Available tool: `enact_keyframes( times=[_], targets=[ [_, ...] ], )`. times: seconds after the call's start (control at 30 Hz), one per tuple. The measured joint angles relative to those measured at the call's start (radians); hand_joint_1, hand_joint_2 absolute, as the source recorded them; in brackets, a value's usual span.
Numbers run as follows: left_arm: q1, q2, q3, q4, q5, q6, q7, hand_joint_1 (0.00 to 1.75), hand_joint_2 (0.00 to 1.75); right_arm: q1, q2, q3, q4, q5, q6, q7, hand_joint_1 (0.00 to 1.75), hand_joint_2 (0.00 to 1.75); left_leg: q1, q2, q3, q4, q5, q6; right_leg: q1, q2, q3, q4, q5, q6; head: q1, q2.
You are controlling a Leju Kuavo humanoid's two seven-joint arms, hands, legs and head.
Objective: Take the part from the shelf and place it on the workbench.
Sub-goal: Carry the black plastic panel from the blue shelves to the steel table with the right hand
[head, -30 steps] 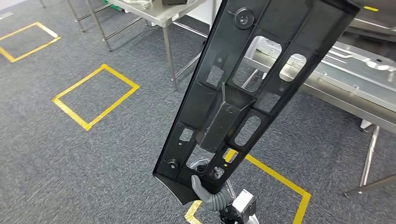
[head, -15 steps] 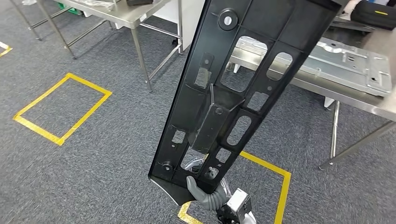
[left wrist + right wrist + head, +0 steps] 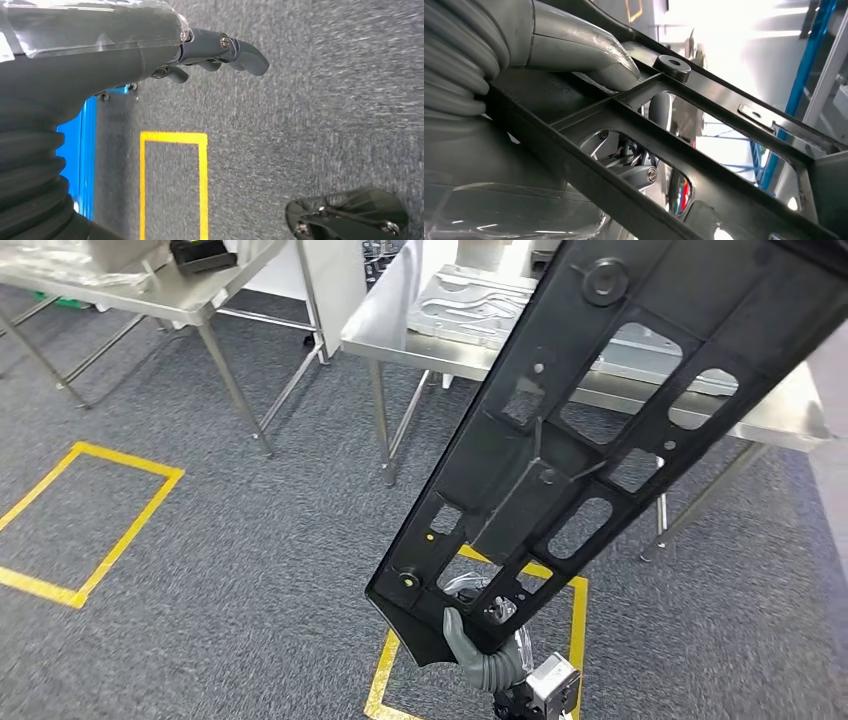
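Observation:
The part (image 3: 560,440) is a long black plastic panel with ribs and several cut-outs, slanting up from the bottom centre to the upper right of the head view. My right hand (image 3: 480,655) grips its lower end, the grey thumb (image 3: 574,50) pressed on a rib of the part (image 3: 724,150) and fingers behind the openings. The steel workbench (image 3: 390,335) stands ahead beyond the part, with a pressed metal sheet (image 3: 470,300) lying on it. My left hand (image 3: 220,50) hangs over the carpet, its fingers loosely bent and holding nothing.
A second steel table (image 3: 150,295) with a dark object on it stands at the upper left. Yellow tape squares (image 3: 90,530) mark the grey carpet, one (image 3: 575,640) just under my right hand. Table legs (image 3: 385,430) reach down ahead.
The camera has turned, so the tables and floor marks have slid left in the picture and the workbench now stands straight ahead. The part leans further right, still gripped by my right hand.

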Motion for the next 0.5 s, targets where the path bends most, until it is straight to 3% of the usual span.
enact_keyframes(
  times=[0.03, 0.1, 0.13, 0.2, 0.23, 0.3, 0.33, 0.4, 0.43, 0.47, 0.5],
  targets=[
    [0.0, 0.001, 0.0, 0.0, 0.001, 0.0, 0.001, 0.0, 1.75, 0.0, 0.0, -0.001, -0.004, 0.002, 0.002, 0.004, 1.75, 1.75, 0.002, -0.016, 0.032, -0.075, 0.04, 0.002, -0.001, 0.013, 0.0, 0.003, -0.001, 0.003, 0.0, 0.0],
    [0.0, 0.002, -0.001, 0.0, 0.002, 0.001, 0.001, 0.0, 1.75, -0.001, 0.001, -0.003, -0.012, 0.004, 0.007, 0.011, 1.75, 1.75, 0.005, -0.057, 0.083, -0.194, 0.083, 0.007, 0.001, 0.036, -0.005, 0.012, -0.005, 0.013, 0.0, 0.0],
    [0.0, 0.002, -0.001, 0.0, 0.003, 0.001, 0.001, 0.0, 1.75, -0.001, 0.001, -0.004, -0.015, 0.005, 0.008, 0.013, 1.75, 1.75, 0.004, -0.069, 0.093, -0.217, 0.086, 0.012, 0.001, 0.045, -0.01, 0.015, -0.005, 0.019, 0.0, 0.0],
    [-0.002, 0.002, -0.001, 0.0, 0.003, 0.001, 0.0, 0.0, 1.75, 0.0, 0.001, -0.005, -0.019, 0.007, 0.01, 0.015, 1.75, 1.75, 0.002, -0.059, 0.094, -0.223, 0.087, 0.025, -0.002, 0.062, -0.017, 0.015, -0.002, 0.033, 0.0, 0.0],
    [-0.003, 0.002, -0.001, 0.0, 0.003, 0.001, -0.001, 0.0, 1.75, 0.001, 0.001, -0.007, -0.021, 0.008, 0.01, 0.015, 1.75, 1.75, 0.002, -0.049, 0.095, -0.226, 0.091, 0.032, -0.003, 0.055, -0.02, 0.018, -0.004, 0.039, 0.0, 0.0],
    [-0.004, 0.002, -0.001, 0.0, 0.002, 0.001, -0.006, 0.0, 1.75, 0.002, 0.001, -0.01, -0.024, 0.009, 0.013, 0.014, 1.75, 1.75, 0.004, -0.025, 0.095, -0.234, 0.097, 0.046, -0.001, 0.006, -0.046, 0.071, -0.038, 0.049, 0.0, 0.0],
    [-0.005, 0.002, -0.001, 0.0, 0.002, 0.001, -0.008, 0.0, 1.75, 0.002, 0.0, -0.01, -0.025, 0.01, 0.014, 0.013, 1.75, 1.75, 0.003, -0.013, 0.095, -0.236, 0.097, 0.05, -0.002, -0.026, -0.074, 0.129, -0.071, 0.053, 0.0, 0.0],
    [-0.004, 0.003, -0.001, 0.0, 0.001, 0.0, -0.011, 0.0, 1.75, 0.002, -0.001, -0.011, -0.025, 0.011, 0.017, 0.011, 1.75, 1.75, 0.0, 0.014, 0.093, -0.236, 0.095, 0.053, -0.004, -0.053, -0.142, 0.264, -0.131, 0.06, 0.0, 0.0],
    [-0.005, 0.003, -0.001, 0.0, 0.001, -0.001, -0.012, 0.0, 1.75, 0.003, -0.001, -0.011, -0.025, 0.011, 0.018, 0.011, 1.75, 1.75, -0.001, 0.028, 0.093, -0.236, 0.094, 0.053, -0.005, -0.056, -0.161, 0.303, -0.139, 0.061, 0.0, 0.0],
    [-0.006, 0.003, -0.001, 0.0, 0.002, -0.001, -0.013, 0.0, 1.75, 0.003, -0.002, -0.012, -0.024, 0.011, 0.019, 0.01, 1.75, 1.75, -0.002, 0.041, 0.094, -0.235, 0.093, 0.053, -0.006, -0.059, -0.16, 0.302, -0.127, 0.061, 0.0, 0.0],
    [-0.008, 0.003, -0.001, 0.0, 0.002, -0.001, -0.013, 0.0, 1.75, 0.003, -0.002, -0.012, -0.024, 0.011, 0.02, 0.01, 1.75, 1.75, -0.003, 0.052, 0.096, -0.235, 0.091, 0.052, -0.005, -0.064, -0.138, 0.26, -0.098, 0.058, 0.0, 0.0]
  ],
)
